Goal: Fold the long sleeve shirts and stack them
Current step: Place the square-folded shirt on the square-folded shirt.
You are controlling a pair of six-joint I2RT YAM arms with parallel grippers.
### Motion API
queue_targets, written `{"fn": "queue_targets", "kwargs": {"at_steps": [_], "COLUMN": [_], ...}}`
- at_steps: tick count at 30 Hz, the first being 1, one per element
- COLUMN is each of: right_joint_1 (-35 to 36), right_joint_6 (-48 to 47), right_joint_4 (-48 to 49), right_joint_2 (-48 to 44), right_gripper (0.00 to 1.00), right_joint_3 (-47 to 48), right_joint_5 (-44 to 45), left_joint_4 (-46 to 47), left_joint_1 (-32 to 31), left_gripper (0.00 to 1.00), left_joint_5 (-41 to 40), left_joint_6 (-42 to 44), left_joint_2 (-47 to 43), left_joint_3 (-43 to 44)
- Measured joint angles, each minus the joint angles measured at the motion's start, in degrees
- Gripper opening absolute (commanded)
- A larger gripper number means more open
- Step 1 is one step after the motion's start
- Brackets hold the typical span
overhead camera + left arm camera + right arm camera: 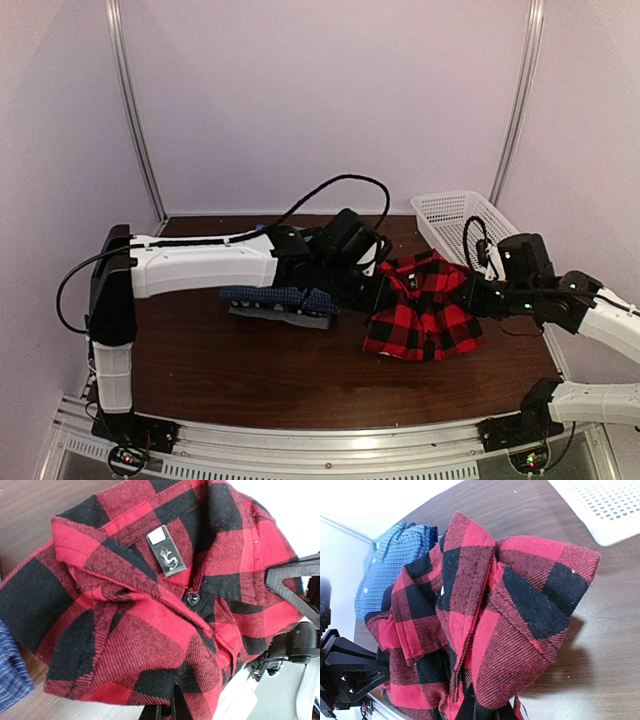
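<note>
Plaid shirt (pixel 425 312) near white mesh basket (pixel 446 222)

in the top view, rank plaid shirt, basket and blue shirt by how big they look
1. plaid shirt
2. basket, close behind; it sits farther back and the right arm covers a corner, so unsure
3. blue shirt, only a strip shows beside the left arm

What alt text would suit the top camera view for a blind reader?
The left gripper and right gripper hold a bunched red-and-black plaid shirt over a brown table. A folded blue checked shirt lies left of it; a white basket sits behind.
</note>
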Motion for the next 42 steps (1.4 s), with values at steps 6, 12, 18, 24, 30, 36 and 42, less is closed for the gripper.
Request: {"fn": "queue_targets", "kwargs": {"at_steps": [6,12,18,24,30,36,42], "right_joint_1": [0.46,3.69,7.34,9.05,9.53,9.66,9.66], "right_joint_6": [-0.37,-1.05,-2.05,-2.62,-2.71,-2.47,-1.92], "right_joint_4": [3.93,10.32,16.55,19.47,20.63,21.55,23.17], "right_joint_2": [5.99,17.73,33.55,47.12,55.45,59.65,62.01], "right_gripper": [0.00,0.00,0.00,0.00,0.00,0.00,0.00], "right_joint_3": [6.29,17.27,29.83,40.52,47.01,49.18,48.61], "right_joint_5": [-1.68,-2.60,-2.97,-3.87,-5.29,-6.91,-7.30], "left_joint_4": [-1.79,-3.63,-5.95,-8.48,-10.47,-10.71,-10.03], "left_joint_1": [4.28,12.46,21.99,31.43,37.79,41.05,43.04], "left_gripper": [0.00,0.00,0.00,0.00,0.00,0.00,0.00], "left_joint_5": [0.04,0.76,1.99,4.68,7.26,8.63,8.74], "left_joint_6": [1.79,4.28,7.08,10.16,12.66,14.21,15.61], "left_joint_2": [-6.10,-13.09,-19.06,-21.57,-21.68,-21.68,-19.50], "left_joint_3": [-0.72,-4.42,-8.33,-9.51,-10.60,-13.70,-16.24]}}
